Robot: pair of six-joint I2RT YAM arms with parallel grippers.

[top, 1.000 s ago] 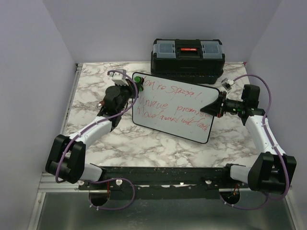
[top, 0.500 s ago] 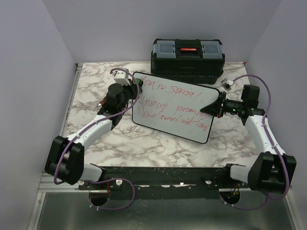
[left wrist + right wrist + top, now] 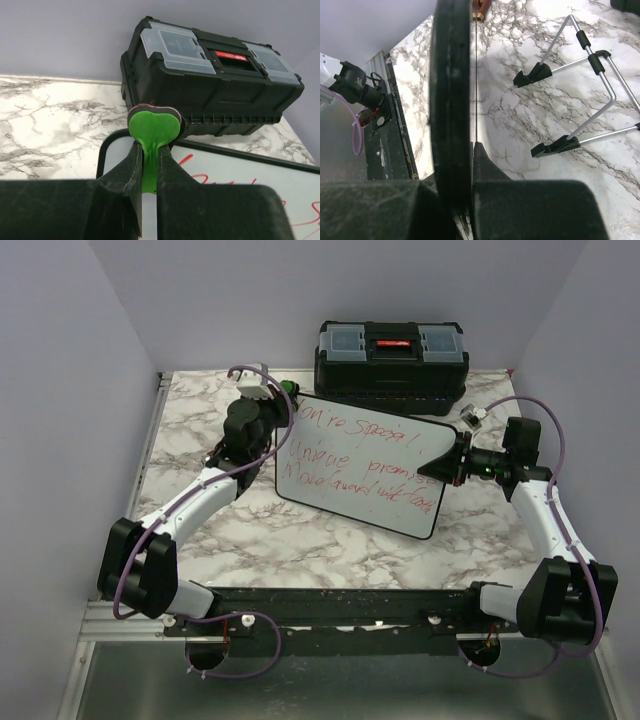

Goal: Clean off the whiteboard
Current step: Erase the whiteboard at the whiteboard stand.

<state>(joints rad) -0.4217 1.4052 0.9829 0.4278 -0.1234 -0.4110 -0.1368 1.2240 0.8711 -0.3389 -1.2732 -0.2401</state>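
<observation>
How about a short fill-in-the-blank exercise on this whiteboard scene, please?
1. The right gripper is shut on the edge of the ___.
2. The left gripper is shut on a ___ eraser.
3. The handwriting on the whiteboard is ___.
4. The toolbox behind the board is ___ with a red latch.

Missing words: whiteboard; green; red; black.
</observation>
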